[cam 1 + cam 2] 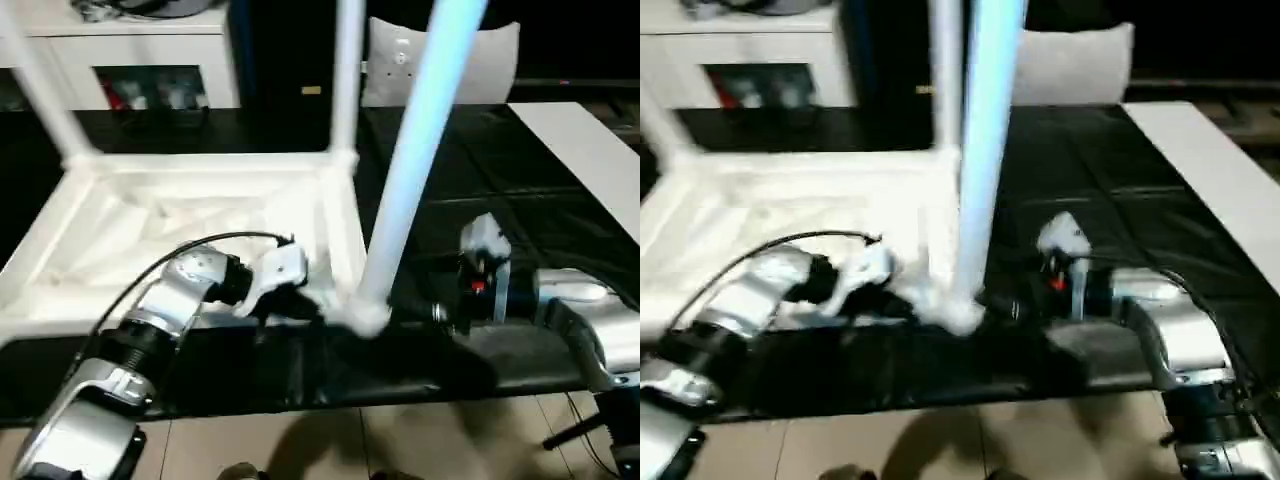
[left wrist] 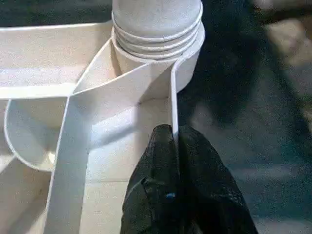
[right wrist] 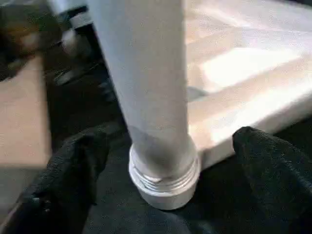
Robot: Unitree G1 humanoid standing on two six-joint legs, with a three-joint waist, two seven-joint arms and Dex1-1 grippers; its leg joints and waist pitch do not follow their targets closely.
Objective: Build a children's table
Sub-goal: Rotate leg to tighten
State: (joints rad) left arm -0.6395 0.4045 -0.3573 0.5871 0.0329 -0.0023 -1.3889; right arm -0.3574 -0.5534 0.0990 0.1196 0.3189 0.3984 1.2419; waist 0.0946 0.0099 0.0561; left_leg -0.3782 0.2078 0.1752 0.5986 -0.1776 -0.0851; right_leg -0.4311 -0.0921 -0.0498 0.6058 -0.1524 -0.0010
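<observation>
The step in hand is screwing a leg into the near corner of the upturned table top (image 1: 200, 215), which lies ribs-up on the black table (image 1: 500, 180). 2 legs already stand in the far corners – the far right leg (image 1: 347, 75) and the far left leg (image 1: 45, 90).

The left gripper (image 2: 174, 146) has its fingers (image 2: 161, 161) closed on the thin side wall of the top, just short of the corner socket (image 2: 156, 68), steadying it. The near leg (image 1: 420, 150) stands almost upright in that socket, with several thread rings showing above the socket's rim – so by my judgement it is not yet screwed home.

The right gripper (image 3: 165, 156) has its fingers (image 3: 78, 161) spread wide, 1 on each side of the leg's lower end and clear of it.

Next, I judge, the right fingers must close on the leg and twist it while the left keeps the top from turning. A leaning leg could cross-thread.
</observation>
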